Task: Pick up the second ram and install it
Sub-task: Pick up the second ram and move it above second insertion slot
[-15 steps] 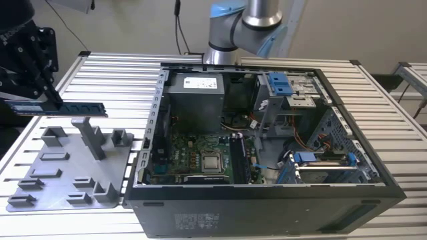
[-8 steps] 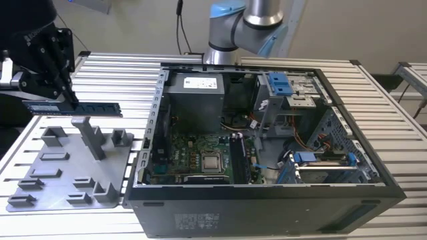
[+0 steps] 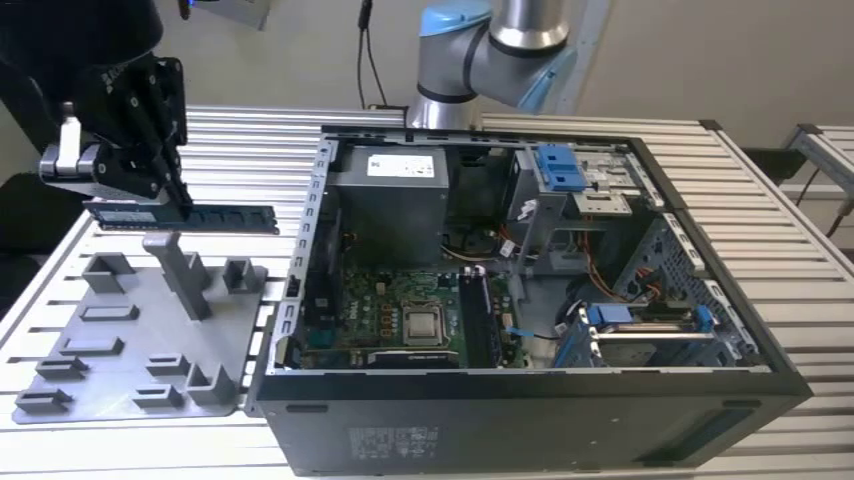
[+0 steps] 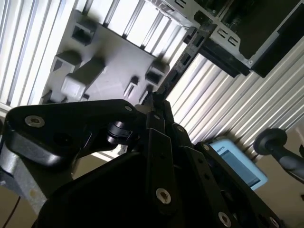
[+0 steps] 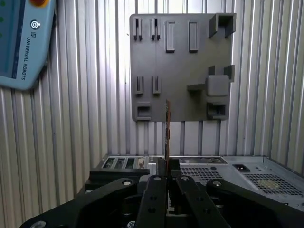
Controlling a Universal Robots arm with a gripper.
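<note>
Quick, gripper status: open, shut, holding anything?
Gripper: shut on the ram, which it holds in the air above the grey tray.

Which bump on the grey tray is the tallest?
The slim post nearest the second ram that the tool holds; every other bump is much shorter.

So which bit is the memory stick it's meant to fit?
Find the open computer case, then look to the exterior view's left, where a grey tray lies on the slatted table. Above it the black gripper holds the second ram: a slim dark board, level in the air, unlike the grey blocks standing on the tray.
</note>
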